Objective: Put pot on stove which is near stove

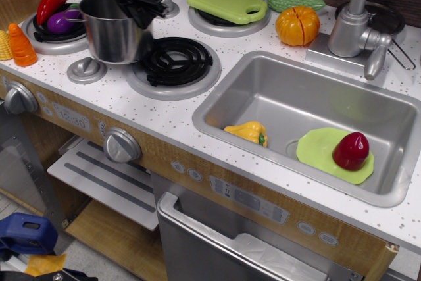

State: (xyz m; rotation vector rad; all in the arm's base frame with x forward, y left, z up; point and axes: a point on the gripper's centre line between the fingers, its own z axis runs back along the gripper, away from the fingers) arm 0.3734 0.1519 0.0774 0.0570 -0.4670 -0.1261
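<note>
The shiny steel pot (pixel 113 31) hangs just above the counter, over the left edge of the stove (pixel 175 65), a black spiral coil in a wide silver rim at front centre. My black gripper (pixel 139 6) comes down from the top and is shut on the pot's right rim. The pot hides part of the stove's left side. The pot looks empty inside.
A silver knob disc (pixel 87 68) lies left of the stove. The left burner (pixel 46 39) holds a red pepper and purple eggplant. An orange carrot (pixel 20 45), green board (pixel 227 2), pumpkin (pixel 297 25) and the sink (pixel 309 120) with pepper and plate surround it.
</note>
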